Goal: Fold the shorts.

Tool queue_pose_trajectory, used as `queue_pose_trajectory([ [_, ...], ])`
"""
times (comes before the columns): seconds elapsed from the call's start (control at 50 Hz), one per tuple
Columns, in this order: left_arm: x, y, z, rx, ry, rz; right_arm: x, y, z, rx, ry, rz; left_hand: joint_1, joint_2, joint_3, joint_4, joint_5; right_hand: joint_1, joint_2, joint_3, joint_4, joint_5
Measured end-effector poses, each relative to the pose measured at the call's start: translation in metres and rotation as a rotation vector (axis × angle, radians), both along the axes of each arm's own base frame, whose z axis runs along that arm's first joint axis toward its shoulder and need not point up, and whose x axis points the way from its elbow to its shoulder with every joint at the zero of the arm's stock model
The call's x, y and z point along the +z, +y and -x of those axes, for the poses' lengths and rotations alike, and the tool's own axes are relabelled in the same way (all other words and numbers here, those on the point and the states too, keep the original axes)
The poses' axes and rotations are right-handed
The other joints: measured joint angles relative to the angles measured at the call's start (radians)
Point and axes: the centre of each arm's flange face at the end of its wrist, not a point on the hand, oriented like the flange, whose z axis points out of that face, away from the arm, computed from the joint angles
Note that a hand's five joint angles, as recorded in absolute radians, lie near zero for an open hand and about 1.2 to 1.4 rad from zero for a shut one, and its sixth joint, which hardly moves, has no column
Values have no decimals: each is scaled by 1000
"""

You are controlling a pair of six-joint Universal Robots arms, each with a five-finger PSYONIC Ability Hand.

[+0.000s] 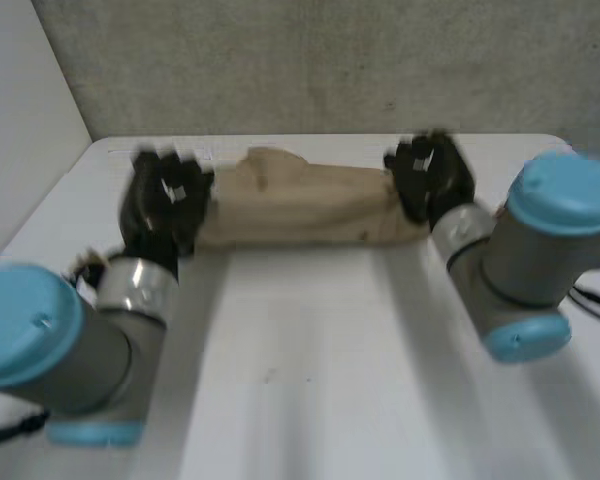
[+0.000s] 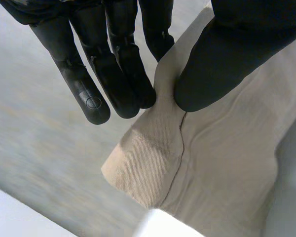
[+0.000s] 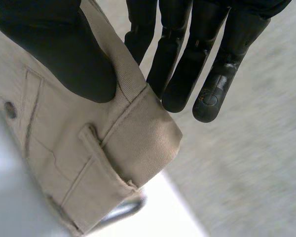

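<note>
The beige shorts [image 1: 302, 205] hang as a long, narrow band above the far part of the white table [image 1: 310, 370], near the grey wall [image 1: 310, 60], and reach from one hand to the other. The left hand [image 1: 165, 205] is at the band's left end and the right hand [image 1: 430, 180] at its right end, each arm coming in from its own side. In the left wrist view the left thumb [image 2: 222, 59] presses on the cloth's near face while the straight fingers [image 2: 116, 74], close side by side, lie behind its edge, so this hand pinches the shorts between thumb and fingers. A folded corner [image 2: 138, 168] with a dark seam [image 2: 180, 148] sticks out just past the fingertips. In the right wrist view the right hand does the same: its thumb [image 3: 64, 54] bears on the waistband [image 3: 138, 128] and its straight fingers [image 3: 187, 64] stand behind the edge, pinching the cloth between them. Beyond the thumb tip the waistband's corner juts out, with a belt loop [image 3: 96, 158] just beside it and a small dark button [image 3: 10, 109] farther along the cloth. The band is held up off the table between the hands.
</note>
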Motion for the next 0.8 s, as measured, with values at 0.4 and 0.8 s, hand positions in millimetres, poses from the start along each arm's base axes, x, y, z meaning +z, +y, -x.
queue_pose_trajectory([
  [0.4, -33, 154, -54, -67, -485, -590, -27, 127, 67, 129, 564, -607, 0, 0, 0, 0, 0, 0, 0, 0, 0, 0],
  [0.8, 10, 45, -3, -87, -200, -324, -45, 143, 74, 167, 592, -535, -664, -740, -737, -740, -711, 0, 0, 0, 0, 0],
])
